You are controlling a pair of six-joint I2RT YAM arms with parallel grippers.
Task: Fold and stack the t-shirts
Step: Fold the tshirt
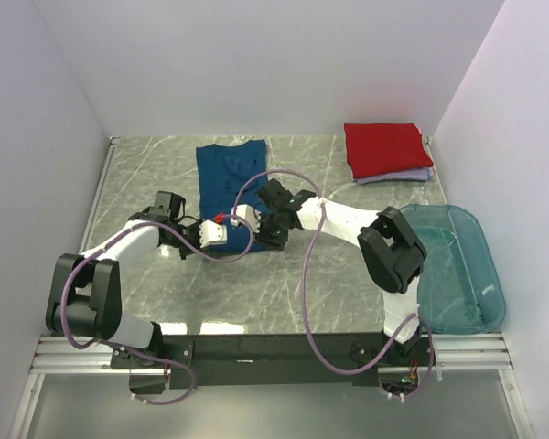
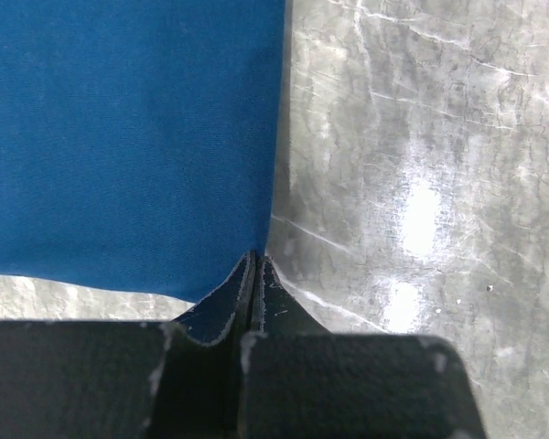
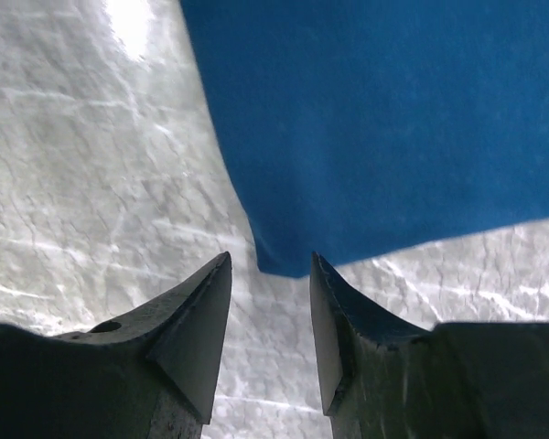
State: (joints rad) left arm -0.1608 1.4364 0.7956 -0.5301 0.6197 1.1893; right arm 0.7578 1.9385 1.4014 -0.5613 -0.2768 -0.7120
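Hem of the blue t-shirt (image 2: 128, 137) sits pinched in my left tool (image 2: 256, 263); my right tool (image 3: 270, 261) stands open, a shirt corner just ahead of it.

No legible text, seemingly not even on the blue t-shirt (image 1: 218, 183).
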